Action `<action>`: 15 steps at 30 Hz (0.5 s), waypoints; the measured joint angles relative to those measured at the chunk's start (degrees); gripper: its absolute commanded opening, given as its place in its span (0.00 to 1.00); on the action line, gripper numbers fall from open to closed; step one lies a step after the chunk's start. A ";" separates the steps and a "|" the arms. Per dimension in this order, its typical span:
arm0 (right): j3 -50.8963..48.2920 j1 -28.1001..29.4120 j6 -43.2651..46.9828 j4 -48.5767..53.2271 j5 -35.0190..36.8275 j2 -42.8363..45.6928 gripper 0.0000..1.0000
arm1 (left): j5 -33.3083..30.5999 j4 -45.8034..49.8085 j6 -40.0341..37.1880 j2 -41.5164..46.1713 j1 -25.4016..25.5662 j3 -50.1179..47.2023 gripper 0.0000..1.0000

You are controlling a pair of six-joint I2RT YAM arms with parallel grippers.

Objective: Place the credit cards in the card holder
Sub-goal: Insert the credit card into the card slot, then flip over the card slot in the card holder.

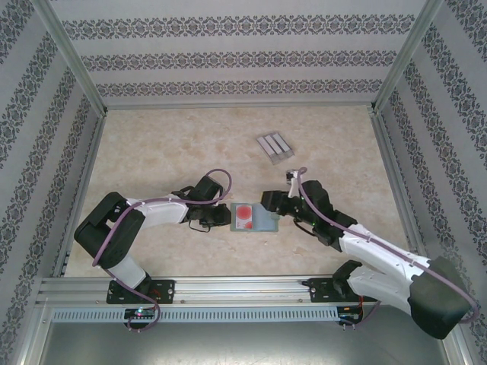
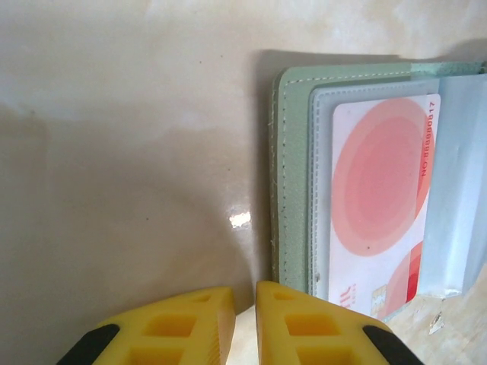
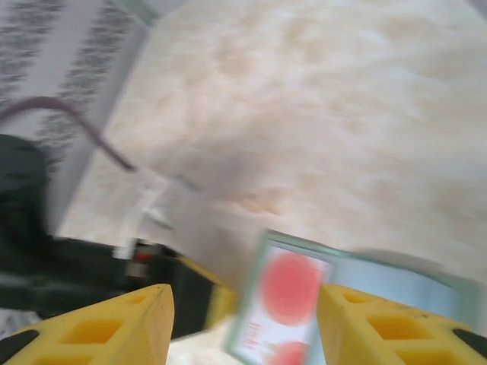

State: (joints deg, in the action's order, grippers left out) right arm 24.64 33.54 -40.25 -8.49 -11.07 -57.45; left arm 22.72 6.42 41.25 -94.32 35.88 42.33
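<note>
The card holder (image 1: 262, 220) lies open and flat on the table between the two arms, grey-green with clear pockets. A white credit card with pink circles (image 1: 243, 217) sits in its left-hand pocket. In the left wrist view the card (image 2: 380, 198) shows inside the clear sleeve of the card holder (image 2: 293, 175). My left gripper (image 2: 245, 293) is at the holder's left edge, its jaws nearly together with nothing between them. My right gripper (image 3: 243, 327) hovers over the holder's right side with its jaws wide and empty. That view is blurred; it shows the holder (image 3: 426, 277) and the card (image 3: 285, 293) below.
A pale grey ribbed slotted stand (image 1: 275, 147) sits further back, right of centre. Patterned walls and metal posts enclose the table on three sides. The left arm (image 1: 122, 224) and right arm (image 1: 380, 258) reach in from the near rail.
</note>
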 measured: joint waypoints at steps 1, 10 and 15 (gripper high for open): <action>-1.03 -1.51 -0.02 1.33 -0.22 -0.07 0.55 | 0.02 0.00 -0.02 -0.07 -0.02 0.00 0.18; -4.52 -4.17 -0.28 6.56 -6.91 -3.32 0.53 | 0.63 0.72 -0.02 -0.57 -0.39 0.57 0.16; -4.50 -4.17 -0.24 4.83 -9.81 -6.32 0.54 | 0.66 1.49 -0.02 -0.83 -0.39 1.07 0.17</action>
State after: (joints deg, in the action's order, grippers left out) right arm 20.14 29.36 -40.49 -3.66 -20.88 -63.77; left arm 23.38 7.90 41.23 -95.15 35.48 43.40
